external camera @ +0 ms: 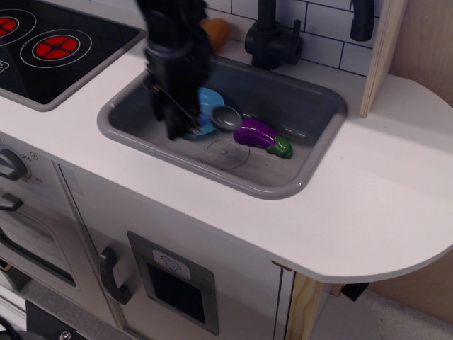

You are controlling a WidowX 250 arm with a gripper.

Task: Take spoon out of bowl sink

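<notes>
My black gripper is down inside the grey sink, at its left half, over the light blue bowl. It covers most of the bowl. The spoon's round dark grey scoop sticks out to the right of the fingers, past the bowl's right rim. Its blue handle is hidden in the gripper. The jaws look shut on that handle. The scoop is close to the purple eggplant, and I cannot tell whether they touch.
The eggplant with its green cap lies right of the bowl. The drain disc is on the sink floor in front. A black faucet and an orange object stand behind the sink. The stove is at the left.
</notes>
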